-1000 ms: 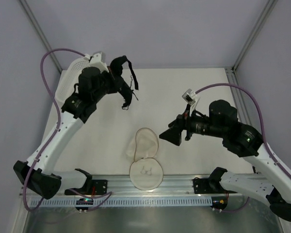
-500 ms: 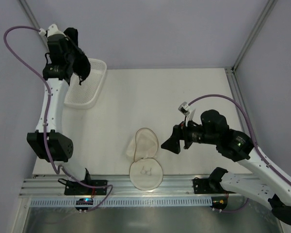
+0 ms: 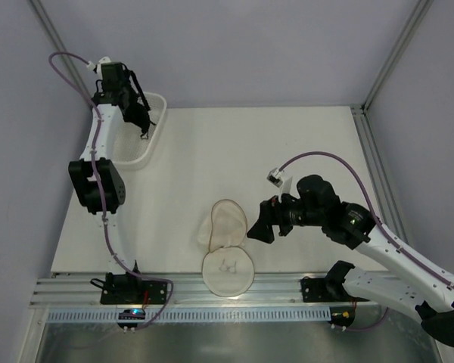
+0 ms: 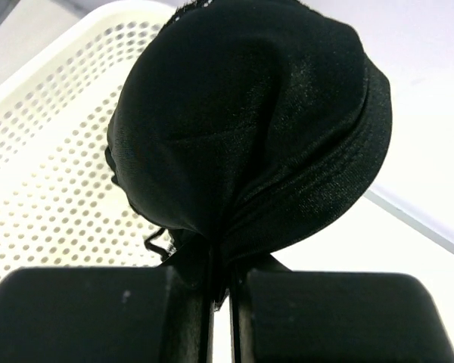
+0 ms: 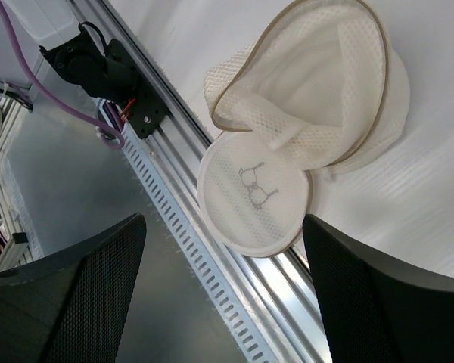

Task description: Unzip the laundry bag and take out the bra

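The laundry bag (image 3: 225, 246) lies open near the table's front edge, its two white mesh halves spread apart with a tan rim; it also shows in the right wrist view (image 5: 303, 151), and it looks empty. My left gripper (image 3: 138, 115) is shut on the black bra (image 4: 250, 121) and holds it over the white perforated basket (image 3: 153, 136) at the far left. In the left wrist view the bra bulges out from between the closed jaws above the basket (image 4: 45, 174). My right gripper (image 3: 259, 224) is open and empty, just right of the bag.
The metal rail (image 3: 287, 291) runs along the table's front edge, partly under the bag's lower half. A frame post (image 3: 393, 53) rises at the back right corner.
My left arm has swung from mid-table to the far left with the bra, then come down over the basket. My right gripper has moved down.
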`<state>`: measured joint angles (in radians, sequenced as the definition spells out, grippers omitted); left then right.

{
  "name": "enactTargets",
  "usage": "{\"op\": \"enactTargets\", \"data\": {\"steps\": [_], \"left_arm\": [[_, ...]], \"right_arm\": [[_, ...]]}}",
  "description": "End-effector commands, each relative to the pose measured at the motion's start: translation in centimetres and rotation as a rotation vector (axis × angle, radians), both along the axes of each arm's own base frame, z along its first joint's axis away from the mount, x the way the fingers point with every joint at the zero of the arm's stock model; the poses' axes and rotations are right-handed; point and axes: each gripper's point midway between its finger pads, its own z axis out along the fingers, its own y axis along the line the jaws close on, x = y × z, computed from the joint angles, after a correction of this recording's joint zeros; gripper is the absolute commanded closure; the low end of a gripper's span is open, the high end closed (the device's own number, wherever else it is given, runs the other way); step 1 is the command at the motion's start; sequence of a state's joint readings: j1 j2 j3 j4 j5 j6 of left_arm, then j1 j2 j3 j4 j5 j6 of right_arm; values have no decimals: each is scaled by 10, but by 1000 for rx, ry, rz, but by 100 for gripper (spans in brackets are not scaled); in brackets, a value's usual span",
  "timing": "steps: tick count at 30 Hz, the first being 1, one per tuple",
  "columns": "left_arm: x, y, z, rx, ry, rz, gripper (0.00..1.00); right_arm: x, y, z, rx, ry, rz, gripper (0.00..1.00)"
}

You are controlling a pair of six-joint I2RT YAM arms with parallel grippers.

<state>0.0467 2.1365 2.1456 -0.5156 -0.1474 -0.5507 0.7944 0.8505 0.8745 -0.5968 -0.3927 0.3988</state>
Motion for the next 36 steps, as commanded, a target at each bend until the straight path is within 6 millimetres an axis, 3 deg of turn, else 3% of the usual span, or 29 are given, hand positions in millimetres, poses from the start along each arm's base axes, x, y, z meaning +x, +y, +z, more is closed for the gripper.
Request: {"op": "enactTargets", "data": {"steps": [1,4,6,7,8,10,13,16,20,22,24,26,31,32,33,36], "left_arm": [[3,26,22,27,-48,109,100],[1,31,5,30,0,123,100],[-5,27,-17,17,74,93,99],[-9,26,-25,10,106,89,76],[-19,20,-39,-8,156,71,60],[-30,14,-50,-41,189,59,1],[-56,0,-51,-93,187,28,1],[-86,-13,-37,-140,136,6,1],[-129,-46,-23,-185,110,-48,1],[-156,-60,-15,-207,97,-87,1],[-177,-84,-8,-212,82,-139,1],[-206,-100,4,-226,41,-201,1],[-259,-142,14,-277,-5,-348,1],[-271,-148,21,-293,-24,-382,1],[-279,-152,14,-303,-9,-395,1],[-301,-162,16,-312,-25,-439,0]], "right_arm": [[2,5,6,38,-16,2,13],[4,4,5,37,-18,-9,13],[6,6,5,35,-15,-10,13],[7,7,5,34,-15,-13,12],[8,7,4,30,-11,-20,12],[14,5,3,15,-22,-50,11],[29,-8,-8,-56,-43,-158,1],[40,-22,-19,-109,-65,-247,1],[45,-33,-35,-149,-48,-323,1],[41,-37,-55,-177,-4,-343,1],[33,-34,-70,-179,42,-327,1],[20,-33,-98,-202,120,-327,0],[-25,-19,-150,-313,206,-267,1],[-29,-17,-158,-333,227,-287,1],[-33,-16,-171,-367,239,-283,1],[-47,-4,-183,-386,258,-267,6]]}}
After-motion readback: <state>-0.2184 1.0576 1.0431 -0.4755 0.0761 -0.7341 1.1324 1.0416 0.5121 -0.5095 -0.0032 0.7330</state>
